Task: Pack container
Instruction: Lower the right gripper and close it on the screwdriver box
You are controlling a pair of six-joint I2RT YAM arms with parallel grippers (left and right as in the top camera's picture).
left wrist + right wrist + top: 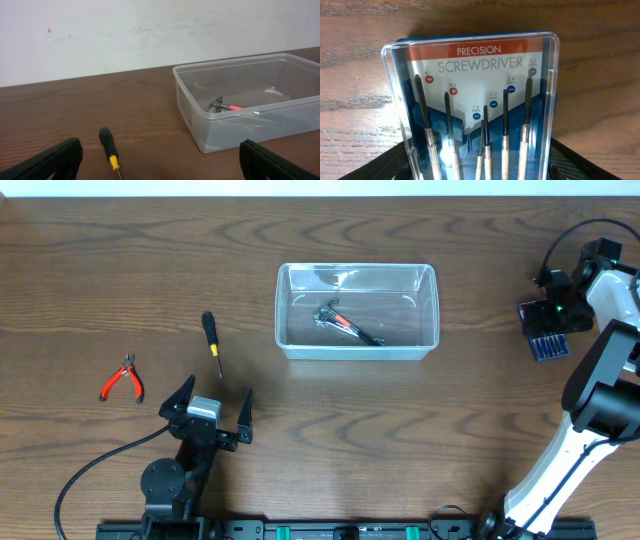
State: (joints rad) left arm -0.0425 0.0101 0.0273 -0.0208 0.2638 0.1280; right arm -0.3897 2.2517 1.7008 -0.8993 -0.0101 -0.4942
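The clear plastic container stands mid-table, and it also shows at the right of the left wrist view. A small hammer with a silver head and red-black handle lies inside it. My left gripper is open and empty near the front edge. A black-and-yellow screwdriver lies just ahead of it. My right gripper at the far right is part open around a clear-and-blue precision screwdriver set case, which fills the right wrist view between the fingers.
Red-handled pliers lie on the wood table to the left of the left gripper. The right arm's white links stretch along the right edge. A black cable runs at the front left.
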